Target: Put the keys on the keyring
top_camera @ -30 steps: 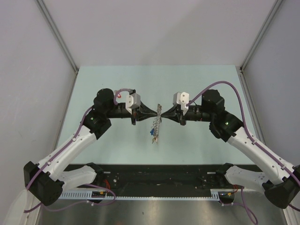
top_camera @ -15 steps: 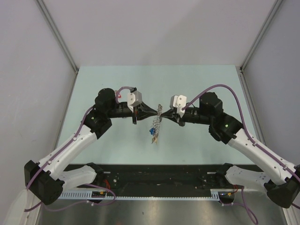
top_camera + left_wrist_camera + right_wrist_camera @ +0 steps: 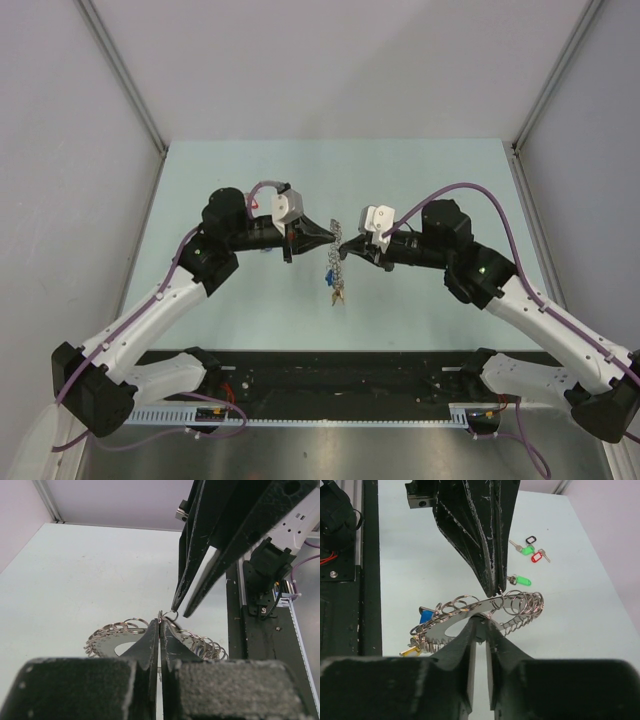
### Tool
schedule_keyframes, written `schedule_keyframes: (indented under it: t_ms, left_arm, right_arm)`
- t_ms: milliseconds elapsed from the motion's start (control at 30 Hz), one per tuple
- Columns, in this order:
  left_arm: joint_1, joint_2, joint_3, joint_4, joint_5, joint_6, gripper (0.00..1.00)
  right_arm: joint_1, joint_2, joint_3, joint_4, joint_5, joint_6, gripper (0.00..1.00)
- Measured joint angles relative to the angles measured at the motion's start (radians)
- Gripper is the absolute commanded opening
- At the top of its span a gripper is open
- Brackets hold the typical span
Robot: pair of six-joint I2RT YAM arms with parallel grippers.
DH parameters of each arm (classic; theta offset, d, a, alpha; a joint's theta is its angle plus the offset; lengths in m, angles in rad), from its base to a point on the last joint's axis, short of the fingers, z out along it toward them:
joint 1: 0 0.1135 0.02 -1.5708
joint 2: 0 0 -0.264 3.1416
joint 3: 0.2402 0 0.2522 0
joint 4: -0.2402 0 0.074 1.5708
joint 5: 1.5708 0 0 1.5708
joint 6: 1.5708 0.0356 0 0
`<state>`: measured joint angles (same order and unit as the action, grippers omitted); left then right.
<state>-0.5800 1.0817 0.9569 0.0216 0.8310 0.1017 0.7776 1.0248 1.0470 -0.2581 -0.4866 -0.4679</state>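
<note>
Since a second ago the right gripper [image 3: 348, 252] is dipping lower and easing its jaws apart, while the keyring [image 3: 336, 262] is hanging between both arms above the table [image 3: 230, 180], keys [image 3: 330, 286] dangling beneath.

From the left wrist, the left gripper [image 3: 160, 626] is clamping shut on the keyring's rim.

From the right wrist, the right jaws are standing slightly parted at the ring's thin plate. It is looking light, stiff and slippery, so the flat plate is probably offering a surer hold than a loop.
</note>
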Motion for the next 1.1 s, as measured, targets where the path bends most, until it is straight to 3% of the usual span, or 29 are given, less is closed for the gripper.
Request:
schedule_keyframes:
  t_ms: [233,700,1100]
  left_arm:
    - [0.000,0.000,0.000,0.018,-0.004,-0.008,0.01]
    - [0.000,0.000,0.000,0.022,-0.015,-0.010,0.00]
    - [0.000,0.000,0.000,0.022,-0.018,-0.016,0.00]
  right_arm:
    - [0.005,0.006,-0.003,-0.005,0.019,0.006,0.32]
    - [0.009,0.004,-0.024,0.077,0.050,0.062,0.31]
    - [0.015,0.019,-0.035,0.115,0.066,0.100,0.17]
